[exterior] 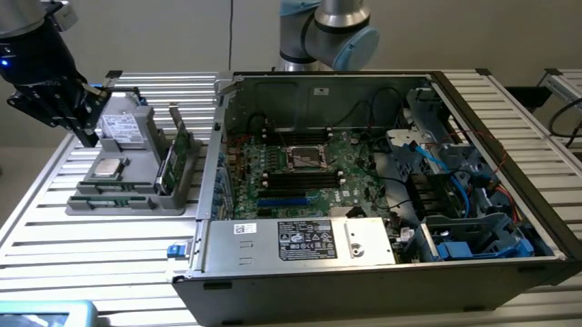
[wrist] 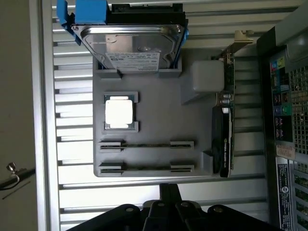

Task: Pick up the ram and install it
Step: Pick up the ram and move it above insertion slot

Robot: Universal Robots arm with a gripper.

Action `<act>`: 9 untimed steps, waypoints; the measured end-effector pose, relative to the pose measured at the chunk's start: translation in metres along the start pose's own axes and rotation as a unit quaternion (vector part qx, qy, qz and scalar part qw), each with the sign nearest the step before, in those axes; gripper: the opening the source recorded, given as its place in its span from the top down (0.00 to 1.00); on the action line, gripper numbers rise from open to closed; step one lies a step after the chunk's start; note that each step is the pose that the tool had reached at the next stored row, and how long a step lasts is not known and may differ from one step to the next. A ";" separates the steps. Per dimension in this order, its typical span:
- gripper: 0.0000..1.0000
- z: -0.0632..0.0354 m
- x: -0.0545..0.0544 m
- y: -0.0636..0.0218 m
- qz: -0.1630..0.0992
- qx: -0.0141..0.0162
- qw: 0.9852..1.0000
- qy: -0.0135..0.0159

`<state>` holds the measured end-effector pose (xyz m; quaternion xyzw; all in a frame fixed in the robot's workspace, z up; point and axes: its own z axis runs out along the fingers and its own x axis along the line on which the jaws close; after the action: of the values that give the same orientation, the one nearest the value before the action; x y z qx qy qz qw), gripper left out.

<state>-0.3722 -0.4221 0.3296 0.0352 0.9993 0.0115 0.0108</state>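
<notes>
- The ram (exterior: pixel 116 201) stands on edge in a slot at the six-o'clock end of the grey tray (wrist: pixel 154 110), untouched.
- In the exterior view the gripper (exterior: pixel 87 138) hangs near the tray's ten-o'clock edge, jaws pressed together on nothing.
- A good pick, I judge, needs spread jaws centred between the end holders, pinching the stick's flat faces.
- The tray also holds a hard drive (wrist: pixel 132 45) at twelve, a CPU (wrist: pixel 118 113) mid-tray and a graphics card (wrist: pixel 222 139) along three.

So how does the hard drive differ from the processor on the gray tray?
The hard drive is larger, oblong and leans propped in its holder; the processor is small, square and lies flat in a recess. Both are silvery and sit on the gray tray.
</notes>
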 end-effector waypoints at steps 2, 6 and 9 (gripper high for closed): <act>0.89 0.0000 0.000 0.0000 0.000 0.000 1.000 0.000; 0.89 0.0000 0.000 0.0000 0.000 0.000 1.000 0.000; 0.89 0.0003 0.001 0.0001 -0.008 0.000 1.000 0.000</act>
<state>-0.3728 -0.4219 0.3293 0.0275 0.9995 0.0116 0.0109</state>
